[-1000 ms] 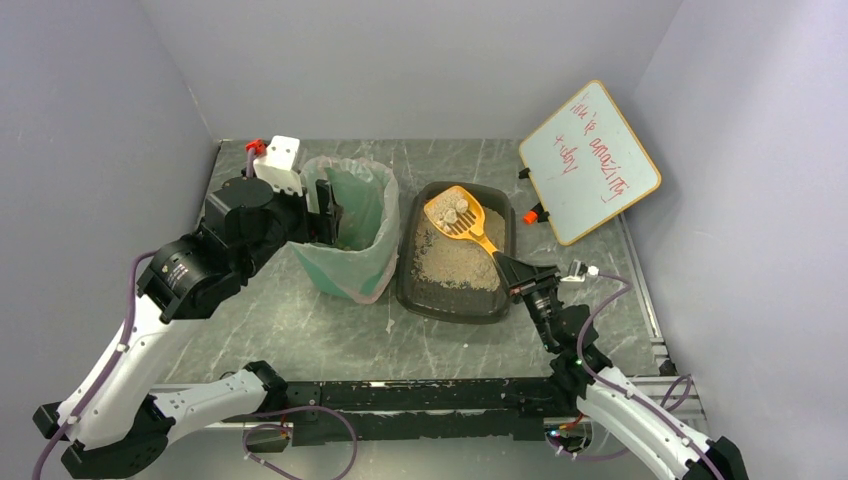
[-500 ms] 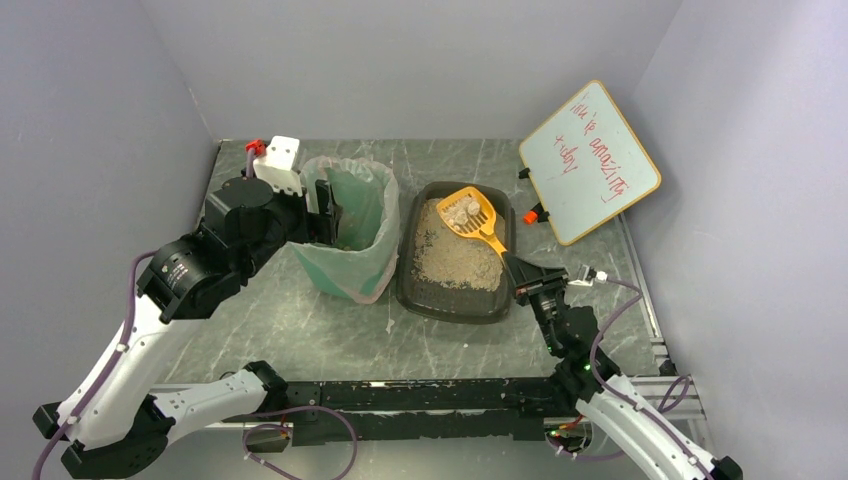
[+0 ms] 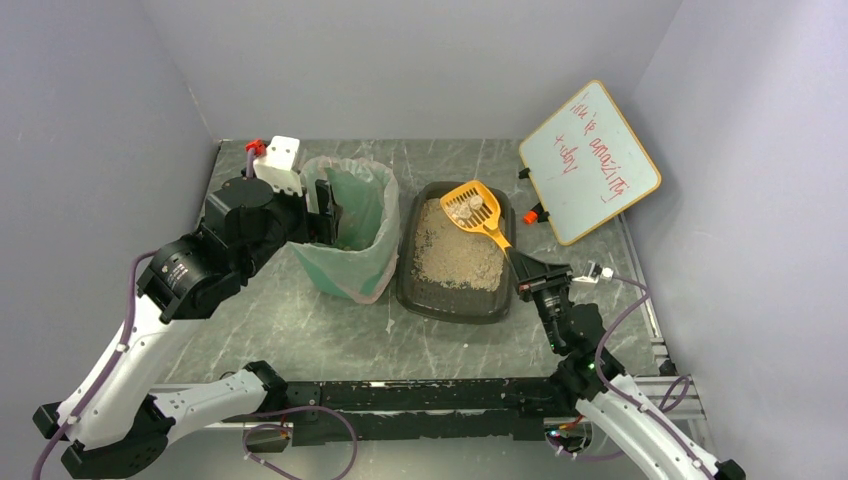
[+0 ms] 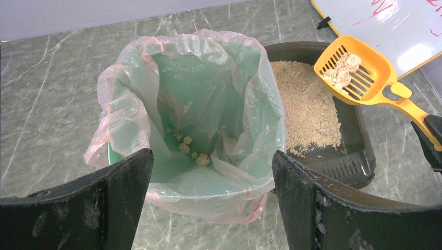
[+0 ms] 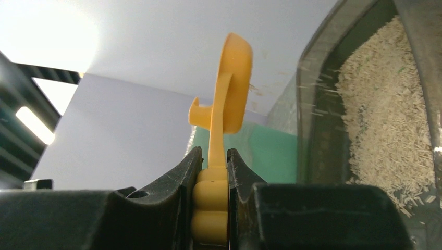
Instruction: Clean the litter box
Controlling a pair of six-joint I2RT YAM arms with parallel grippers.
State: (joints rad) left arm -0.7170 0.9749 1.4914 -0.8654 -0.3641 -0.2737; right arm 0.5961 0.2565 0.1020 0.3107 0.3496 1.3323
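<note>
From above, the litter box (image 3: 452, 306) sits on the worktop (image 3: 300, 335) right of centre, its long axis running away from the arm bases, just beside the green bin (image 3: 350, 262) on its left. The right jaws are clenched on the handle of the orange scoop (image 3: 470, 207) at the box's near right corner. The scoop's long axis runs from there diagonally away and leftward, and its head is above the far end of the box with pale clumps (image 3: 463, 209) in it. The left jaws stand at the bin's left rim, spread wide and grasping nothing that shows. A whiteboard (image 3: 590, 160) leans at the far right.

The left wrist camera looks down between its two spread fingers into the bagged bin, where a few clumps already lie at the bottom. The box is to the right of the bin, and the loaded scoop head hangs beyond it.

In the right wrist view, the jaws are shut tight on the handle. The scoop head rises ahead, and the litter lies to the right.

Judging from this, the bin mouth lies leftward of the scoop head across the box's left wall. The right arm must carry the load there, keeping the head level until it is over the bag.
</note>
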